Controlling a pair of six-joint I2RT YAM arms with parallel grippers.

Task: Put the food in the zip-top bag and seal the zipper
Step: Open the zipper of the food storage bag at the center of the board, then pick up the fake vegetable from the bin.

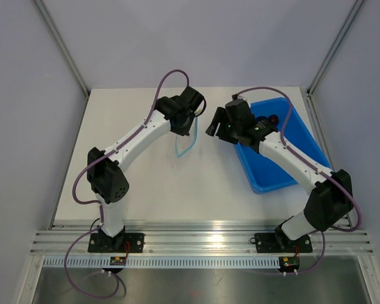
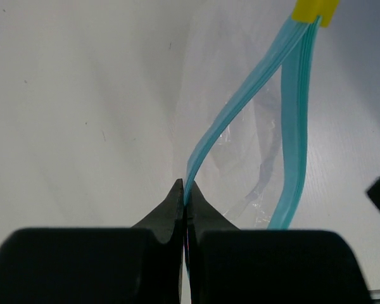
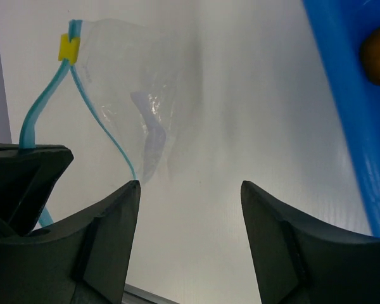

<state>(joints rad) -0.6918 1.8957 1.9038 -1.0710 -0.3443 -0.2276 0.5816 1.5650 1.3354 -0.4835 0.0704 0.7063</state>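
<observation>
My left gripper (image 1: 191, 118) is shut on one lip of the zipper (image 2: 237, 107), a light blue-teal strip, and holds the clear zip-top bag (image 1: 185, 140) up off the table with its mouth spread open. A yellow slider (image 2: 315, 11) sits at the strip's far end. In the left wrist view the fingertips (image 2: 177, 196) pinch the strip. My right gripper (image 1: 214, 125) is open and empty just right of the bag (image 3: 139, 95), its left fingertip near the other lip (image 3: 107, 133). An orange-brown food piece (image 3: 377, 54) lies in the blue tray; a dark piece (image 1: 273, 119) shows there too.
The blue plastic tray (image 1: 304, 136) lies at the right of the white table, under my right arm. Grey walls close the back and sides. A metal rail runs along the near edge.
</observation>
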